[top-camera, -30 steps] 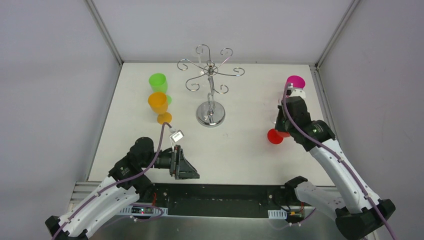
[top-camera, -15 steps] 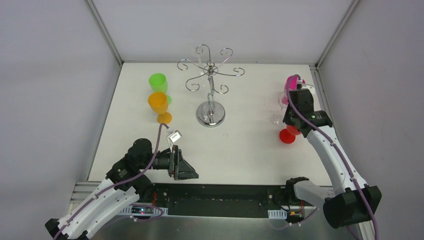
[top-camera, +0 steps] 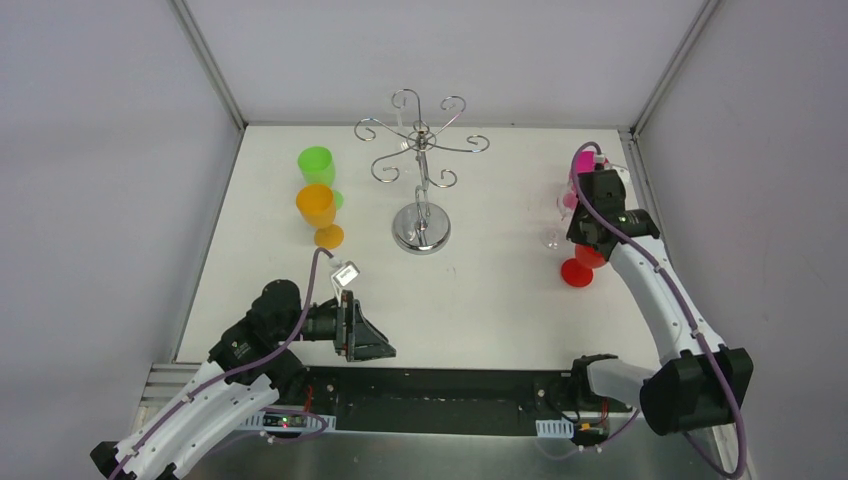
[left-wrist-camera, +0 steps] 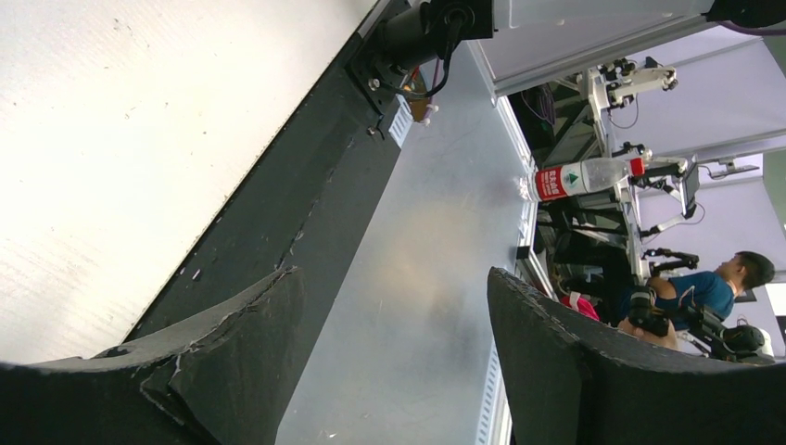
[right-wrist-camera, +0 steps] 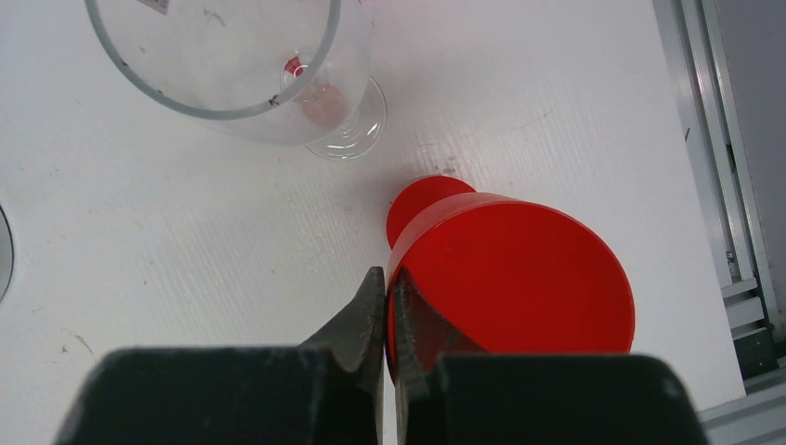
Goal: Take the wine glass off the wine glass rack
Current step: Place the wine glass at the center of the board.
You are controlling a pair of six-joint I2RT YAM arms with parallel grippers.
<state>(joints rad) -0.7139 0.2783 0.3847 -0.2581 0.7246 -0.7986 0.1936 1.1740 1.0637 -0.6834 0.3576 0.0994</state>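
Note:
The chrome wine glass rack (top-camera: 420, 150) stands at the back middle on its round mirrored base (top-camera: 421, 228); nothing hangs from its scroll arms. My right gripper (right-wrist-camera: 389, 278) is shut on the rim of a red wine glass (right-wrist-camera: 519, 278), one finger inside the bowl and one outside. The glass is upright at the table's right side, its foot (top-camera: 577, 270) showing below my right gripper (top-camera: 590, 245). I cannot tell if the foot touches the table. My left gripper (top-camera: 385, 347) is open and empty at the near table edge, and its fingers (left-wrist-camera: 232, 343) point out over the metal ledge toward the lab beyond.
A clear wine glass (right-wrist-camera: 232, 74) stands just beside the red one, and a pink glass (top-camera: 590, 160) behind them. Green (top-camera: 316, 160) and orange (top-camera: 315, 205) glasses stand at the left. The right table rail (right-wrist-camera: 723, 185) is close to the red glass.
My right arm carried the red glass rightward and a little back, ending next to the clear glass. My left gripper opened wider and drew slightly toward the near edge.

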